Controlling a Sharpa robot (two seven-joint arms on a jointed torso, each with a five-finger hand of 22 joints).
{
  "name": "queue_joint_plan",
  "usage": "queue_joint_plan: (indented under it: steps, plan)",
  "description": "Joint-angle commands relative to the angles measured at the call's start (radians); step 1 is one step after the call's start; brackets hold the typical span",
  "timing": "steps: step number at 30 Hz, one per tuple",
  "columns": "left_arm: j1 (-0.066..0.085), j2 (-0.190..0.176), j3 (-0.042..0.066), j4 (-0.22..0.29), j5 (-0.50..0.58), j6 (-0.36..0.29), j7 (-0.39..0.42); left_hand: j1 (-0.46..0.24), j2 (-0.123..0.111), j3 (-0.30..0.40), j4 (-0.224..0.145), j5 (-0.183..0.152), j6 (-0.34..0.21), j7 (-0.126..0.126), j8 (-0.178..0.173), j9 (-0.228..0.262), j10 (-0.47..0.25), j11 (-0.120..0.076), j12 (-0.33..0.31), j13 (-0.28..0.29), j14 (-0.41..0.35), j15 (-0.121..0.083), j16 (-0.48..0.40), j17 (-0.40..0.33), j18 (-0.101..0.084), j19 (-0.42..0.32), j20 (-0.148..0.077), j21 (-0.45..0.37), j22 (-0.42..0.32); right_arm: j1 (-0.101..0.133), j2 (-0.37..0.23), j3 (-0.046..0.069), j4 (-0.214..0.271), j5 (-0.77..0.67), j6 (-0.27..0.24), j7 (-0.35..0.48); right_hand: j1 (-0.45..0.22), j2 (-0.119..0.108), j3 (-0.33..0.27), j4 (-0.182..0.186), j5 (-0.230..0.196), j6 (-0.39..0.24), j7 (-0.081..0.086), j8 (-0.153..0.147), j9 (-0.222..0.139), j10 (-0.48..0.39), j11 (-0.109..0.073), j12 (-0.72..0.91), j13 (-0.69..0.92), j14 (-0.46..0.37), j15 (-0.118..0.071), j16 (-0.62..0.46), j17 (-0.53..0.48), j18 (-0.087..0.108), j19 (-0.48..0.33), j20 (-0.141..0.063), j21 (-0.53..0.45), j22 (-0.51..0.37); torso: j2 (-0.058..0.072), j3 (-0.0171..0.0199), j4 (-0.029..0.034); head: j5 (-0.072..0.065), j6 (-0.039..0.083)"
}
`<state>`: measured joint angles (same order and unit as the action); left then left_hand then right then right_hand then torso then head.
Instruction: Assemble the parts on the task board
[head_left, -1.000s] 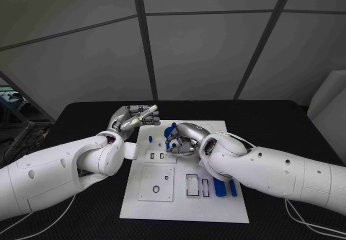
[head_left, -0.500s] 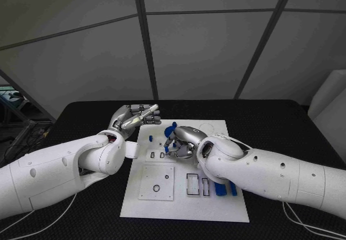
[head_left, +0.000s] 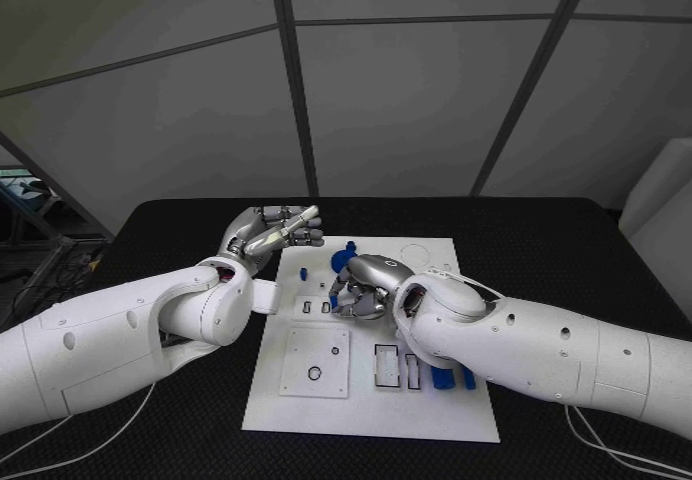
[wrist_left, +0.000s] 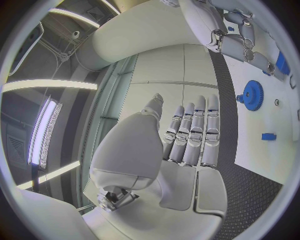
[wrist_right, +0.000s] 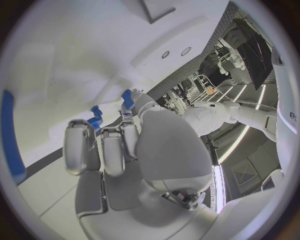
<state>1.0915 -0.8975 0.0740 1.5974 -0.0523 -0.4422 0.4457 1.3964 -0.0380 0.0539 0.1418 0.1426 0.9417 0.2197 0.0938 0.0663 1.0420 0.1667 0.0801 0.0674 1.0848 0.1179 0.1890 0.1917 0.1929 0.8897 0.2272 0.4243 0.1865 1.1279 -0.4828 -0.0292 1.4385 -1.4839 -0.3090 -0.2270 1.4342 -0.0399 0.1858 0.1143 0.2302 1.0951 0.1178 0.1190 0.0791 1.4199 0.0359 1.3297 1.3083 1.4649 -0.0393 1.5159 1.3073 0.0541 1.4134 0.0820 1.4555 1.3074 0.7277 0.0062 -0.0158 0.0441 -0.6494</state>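
Task board (head_left: 433, 405) lay mid-table, with blue parts (head_left: 440, 377) near its right edge and a blue gear (wrist_left: 252, 93) at its far end. Right hand (head_left: 361, 290) was low over the board, curled on a small blue part (wrist_right: 95, 121). Left hand (head_left: 274, 232) was raised beside the board, fingers straight, holding nothing.

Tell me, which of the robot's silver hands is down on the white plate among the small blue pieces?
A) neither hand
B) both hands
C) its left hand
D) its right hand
D: the right hand is down on the white plate, while the left hand is raised beside the plate's far corner, holding nothing.
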Motion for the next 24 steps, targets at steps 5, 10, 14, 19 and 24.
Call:
queue_joint_plan:
  steps: [5, 10, 14, 19, 24]
  plan:
    - [0.002, 0.0, 0.001, 0.001, -0.002, 0.013, 0.004, -0.004, 0.006, 0.001, -0.004, -0.006, 0.002, 0.006, -0.005, 0.0, 0.0, 0.005, -0.006, 0.001, -0.001, 0.004, -0.004, 0.002, -0.012, -0.006, 0.0, 0.003, 0.001, -0.003, 0.002, -0.001, -0.001, -0.013, 0.033, -0.01, -0.006, -0.006, 0.003, 0.001, 0.003, 0.003, 0.0, 0.001, 0.006, -0.005, -0.001, -0.001, 0.032, 0.078, 0.007, -0.001, 0.139, -0.002, -0.007, -0.002, -0.004, 0.048, 0.0, 0.0003, 0.0004, 0.0, 0.0]
    - [0.002, 0.001, 0.001, 0.0, -0.002, 0.013, 0.004, -0.004, 0.006, 0.001, -0.004, -0.006, 0.002, 0.006, -0.005, 0.0, 0.0, 0.005, -0.006, 0.001, -0.001, 0.004, -0.004, 0.002, -0.012, -0.006, 0.0, 0.003, 0.001, -0.004, 0.002, -0.001, -0.002, -0.014, 0.041, -0.013, -0.014, -0.013, 0.003, 0.003, 0.001, -0.005, 0.003, -0.004, 0.004, -0.008, 0.002, -0.005, 0.029, 0.078, 0.009, -0.002, 0.138, -0.002, -0.009, 0.0, -0.006, 0.045, 0.0, 0.0004, 0.0005, 0.002, -0.001]
    - [0.002, 0.0, 0.001, 0.0, -0.002, 0.014, 0.003, -0.005, 0.007, 0.001, -0.004, -0.006, 0.003, 0.006, -0.006, 0.0, 0.001, 0.005, -0.007, 0.001, -0.001, 0.004, -0.005, 0.002, -0.012, -0.006, 0.0, 0.003, 0.001, -0.005, 0.002, -0.001, -0.002, -0.016, 0.045, -0.016, -0.02, -0.021, 0.002, 0.003, 0.0, -0.016, 0.008, -0.011, 0.001, -0.011, 0.005, -0.007, 0.027, 0.078, 0.012, -0.002, 0.137, -0.002, -0.01, 0.002, -0.007, 0.044, 0.001, 0.0009, 0.0004, 0.002, -0.002]
    - [0.002, 0.001, 0.001, -0.001, -0.002, 0.014, 0.003, -0.006, 0.007, 0.001, -0.004, -0.006, 0.003, 0.006, -0.006, 0.0, 0.001, 0.005, -0.007, 0.001, -0.001, 0.004, -0.005, 0.002, -0.012, -0.006, 0.0, 0.004, 0.001, -0.005, 0.001, -0.001, -0.002, -0.018, 0.049, -0.019, -0.024, -0.029, 0.004, 0.003, 0.0, -0.031, 0.014, -0.019, -0.002, -0.017, 0.01, -0.014, 0.022, 0.078, 0.016, -0.003, 0.136, -0.001, -0.012, 0.005, -0.009, 0.042, 0.0, 0.0008, -0.0003, 0.002, -0.003]
    - [0.002, 0.002, 0.001, -0.002, -0.002, 0.015, 0.003, -0.006, 0.008, 0.001, -0.004, -0.006, 0.003, 0.006, -0.006, 0.0, 0.001, 0.005, -0.007, 0.001, -0.001, 0.004, -0.005, 0.003, -0.012, -0.006, 0.0, 0.004, 0.001, -0.005, 0.002, -0.001, -0.003, -0.023, 0.042, -0.023, -0.029, -0.036, 0.006, 0.003, 0.002, -0.047, 0.021, -0.03, -0.006, -0.019, 0.016, -0.015, 0.021, 0.077, 0.021, -0.004, 0.136, -0.001, -0.012, 0.009, -0.01, 0.041, 0.0, 0.0008, -0.0005, 0.002, -0.003]
